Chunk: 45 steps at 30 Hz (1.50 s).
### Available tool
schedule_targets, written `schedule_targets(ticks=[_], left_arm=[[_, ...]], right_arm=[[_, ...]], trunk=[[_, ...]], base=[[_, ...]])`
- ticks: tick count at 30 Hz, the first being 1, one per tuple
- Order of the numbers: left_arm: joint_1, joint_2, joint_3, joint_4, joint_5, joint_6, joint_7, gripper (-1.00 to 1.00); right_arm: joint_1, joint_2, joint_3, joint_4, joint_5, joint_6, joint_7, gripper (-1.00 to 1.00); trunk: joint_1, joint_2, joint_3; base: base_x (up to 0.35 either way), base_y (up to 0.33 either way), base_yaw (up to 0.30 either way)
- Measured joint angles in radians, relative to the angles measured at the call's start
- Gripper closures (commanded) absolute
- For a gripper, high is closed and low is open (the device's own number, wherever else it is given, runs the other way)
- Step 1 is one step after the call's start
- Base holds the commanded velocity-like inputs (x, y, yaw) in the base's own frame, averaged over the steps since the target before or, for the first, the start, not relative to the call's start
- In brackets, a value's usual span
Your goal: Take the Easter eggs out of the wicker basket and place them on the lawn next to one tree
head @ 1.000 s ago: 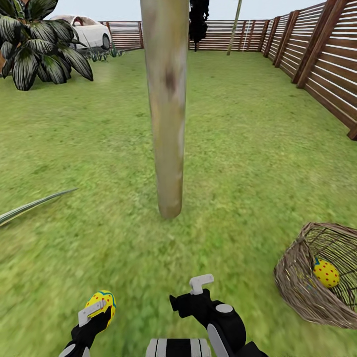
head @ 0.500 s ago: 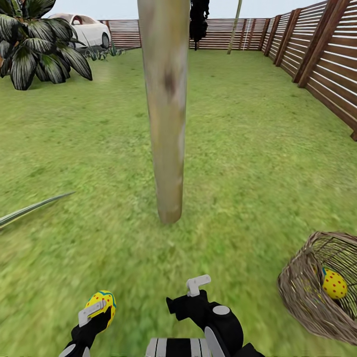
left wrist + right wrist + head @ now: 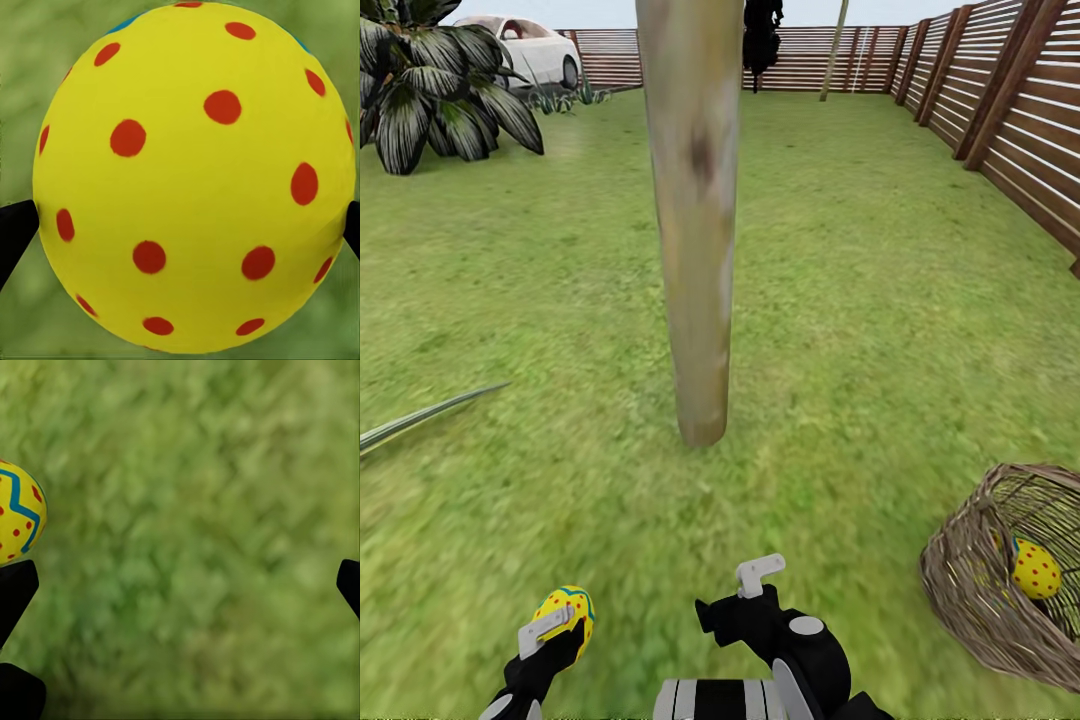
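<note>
In the head view my left gripper (image 3: 560,618) is shut on a yellow Easter egg (image 3: 565,608) with red dots, low over the lawn (image 3: 860,330). The left wrist view has that egg (image 3: 191,176) pinched between the dark fingertips (image 3: 13,232). My right gripper (image 3: 758,582) is open, its fingers (image 3: 15,589) wide apart over bare grass, and an egg (image 3: 16,514) shows beside one of them. The wicker basket (image 3: 970,585) lies tilted at the right with two eggs inside, one mostly hidden by the wicker. The tree (image 3: 695,250) rises from the grass just ahead of both grippers.
A dark slatted fence (image 3: 1020,130) bounds the garden on the right and far side. A striped spiky plant (image 3: 435,100) and a white car (image 3: 535,50) stand far left. A long leaf blade (image 3: 430,415) reaches in from the left. A black tree (image 3: 762,40) stands at the back.
The whole picture has shifted a little, so the camera moved; the basket now shows lower and further right. The left gripper keeps its hold on the egg; the right stays open.
</note>
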Motion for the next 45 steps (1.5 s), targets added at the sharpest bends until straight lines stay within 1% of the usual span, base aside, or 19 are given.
schedule_targets(ticks=[12,16,21,26,27,28,29,38,45], left_arm=[[0.000,0.000,0.000,0.000,0.001,0.000,0.000,1.00],[0.000,0.000,-0.006,-0.017,0.006,0.000,-0.003,1.00],[0.000,0.000,-0.005,-0.042,0.007,0.000,-0.034,1.00],[0.000,-0.001,-0.005,-0.043,0.007,0.000,-0.031,1.00],[0.000,-0.001,-0.004,-0.043,0.007,0.000,-0.031,-1.00],[0.000,-0.001,-0.003,-0.012,0.006,0.000,-0.003,-1.00],[0.001,-0.001,0.000,-0.002,0.005,-0.001,0.000,-1.00],[0.002,-0.001,0.001,-0.009,0.000,-0.001,0.001,-1.00],[0.002,-0.001,0.001,-0.010,0.000,0.000,0.002,-1.00]], right_arm=[[0.000,0.000,0.001,0.000,0.000,0.000,0.000,-1.00],[0.000,0.000,0.001,0.000,0.000,0.000,0.000,-1.00],[0.000,0.000,0.002,0.000,0.000,0.000,0.000,-1.00],[0.000,0.000,0.002,0.000,-0.001,0.000,0.000,-1.00],[0.000,0.000,0.002,0.000,-0.001,0.000,0.000,-1.00],[0.000,0.000,0.002,0.000,-0.001,0.000,0.000,-1.00],[0.000,0.000,0.002,0.000,-0.001,0.000,0.000,-1.00],[0.000,0.000,0.002,0.000,-0.001,0.000,0.000,-1.00],[0.000,0.001,0.002,0.000,-0.002,0.000,0.000,-1.00]], trunk=[[0.005,-0.003,-0.046],[0.007,-0.004,-0.062],[0.009,-0.005,-0.081],[0.009,-0.005,-0.081],[0.009,-0.005,-0.081],[0.009,-0.005,-0.081],[0.009,-0.005,-0.081],[0.009,-0.005,-0.081],[0.006,-0.003,-0.054]], base=[[0.000,0.000,0.000],[0.000,0.000,0.000],[0.000,0.000,0.000],[0.000,0.000,0.000],[0.000,0.000,0.000],[0.000,0.000,0.000],[0.000,0.000,0.000],[0.000,0.000,0.000],[0.000,0.000,0.000]])
